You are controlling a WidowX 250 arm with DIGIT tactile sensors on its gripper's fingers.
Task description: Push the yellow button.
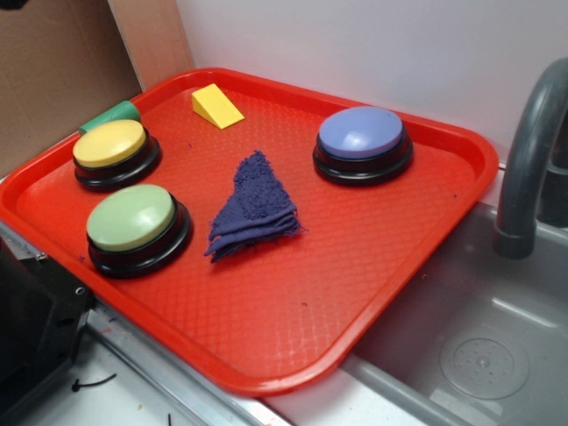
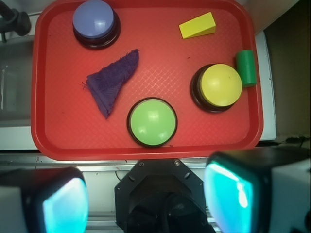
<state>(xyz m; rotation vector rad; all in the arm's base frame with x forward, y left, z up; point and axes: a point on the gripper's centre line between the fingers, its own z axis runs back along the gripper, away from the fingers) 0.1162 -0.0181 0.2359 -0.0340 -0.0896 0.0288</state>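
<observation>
Gripper (image 2: 146, 199): jaws spread wide, nothing held, above tray's near edge. Yellow button (image 2: 219, 86) on red tray (image 2: 48, 141), touching green cylinder (image 2: 246, 67) at tray rim; green button (image 2: 152, 121) near; yellow wedge (image 2: 197, 25), folded blue cloth (image 2: 112, 82), blue button (image 2: 95, 22) farther out. No legible writing.

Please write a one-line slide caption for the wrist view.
Open gripper high above red tray with yellow button.

Red tray (image 1: 426, 231) holding: yellow button (image 1: 110, 145), back left; green button (image 1: 131, 218), just in front of it; blue button (image 1: 362, 135), right; folded navy cloth (image 1: 255, 209), centre; yellow wedge block (image 1: 216, 106); green cylinder (image 1: 112, 114). Grey faucet (image 1: 531, 151) beside tray.
</observation>
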